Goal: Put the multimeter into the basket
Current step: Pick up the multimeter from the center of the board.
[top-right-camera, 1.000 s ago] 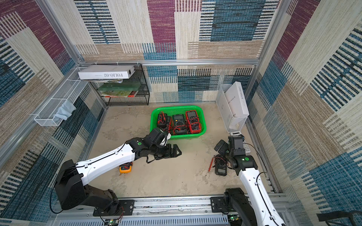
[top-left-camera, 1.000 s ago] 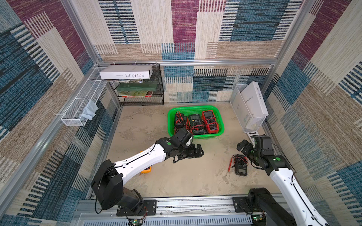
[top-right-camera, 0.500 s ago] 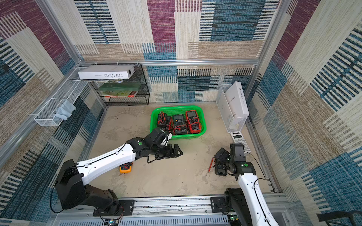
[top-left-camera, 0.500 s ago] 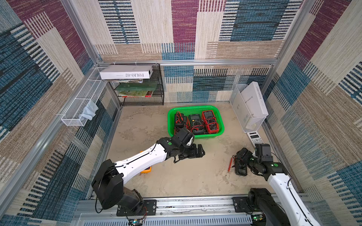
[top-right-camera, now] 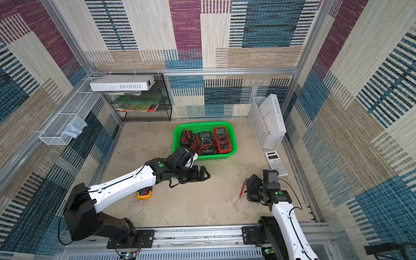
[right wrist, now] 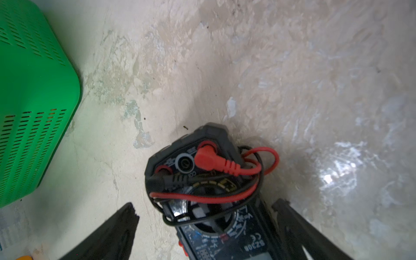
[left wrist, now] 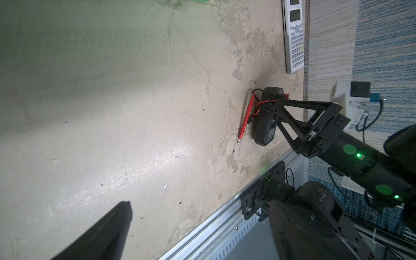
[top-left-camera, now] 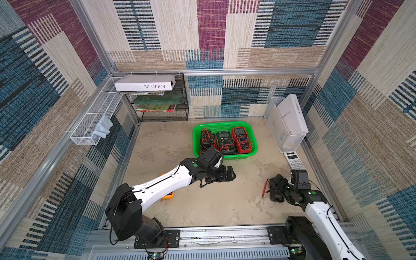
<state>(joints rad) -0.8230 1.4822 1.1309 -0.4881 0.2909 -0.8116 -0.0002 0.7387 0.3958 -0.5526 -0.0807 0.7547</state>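
As you look across the table (top-left-camera: 202, 209) from the arm bases, with twelve o'clock at the back wall, start close in at about four o'clock. Your right gripper (right wrist: 204, 210) is down low there with its jaws spread wide, one on each side of the black multimeter (right wrist: 202, 144). You can't tell from the wrist view whether either finger (right wrist: 117, 227) actually touches the case. The multimeter lies flat on the table, red and black leads bundled over its dial, and nothing is clamped on it. Its red probe (top-left-camera: 263, 190) rests on the surface just beside it, toward the centre.

Swing over to eight o'clock and you've got an orange meter (top-right-camera: 144, 194) on the table, partly tucked under the left arm's white link.

Move to the middle: your left gripper (top-left-camera: 231, 173) hangs above bare table, jaws wide and empty, just short of the basket's near wall.

At three o'clock a calculator (top-left-camera: 295, 159) lies along the right edge.

Now twelve to one o'clock: the green basket (top-left-camera: 225, 123) sits well apart from the multimeter and already carries three meters (top-left-camera: 240, 139) side by side, leads tangled on top.

Farthest out, at eleven, the black mesh rack (top-left-camera: 180, 105) stands in the corner with a white box (top-left-camera: 145, 82) on top. A white wire tray (top-left-camera: 94, 117) hangs on the left wall, holding a cloth (top-left-camera: 102, 128). At two o'clock a clear holder (top-left-camera: 272, 117) leans by the right wall.
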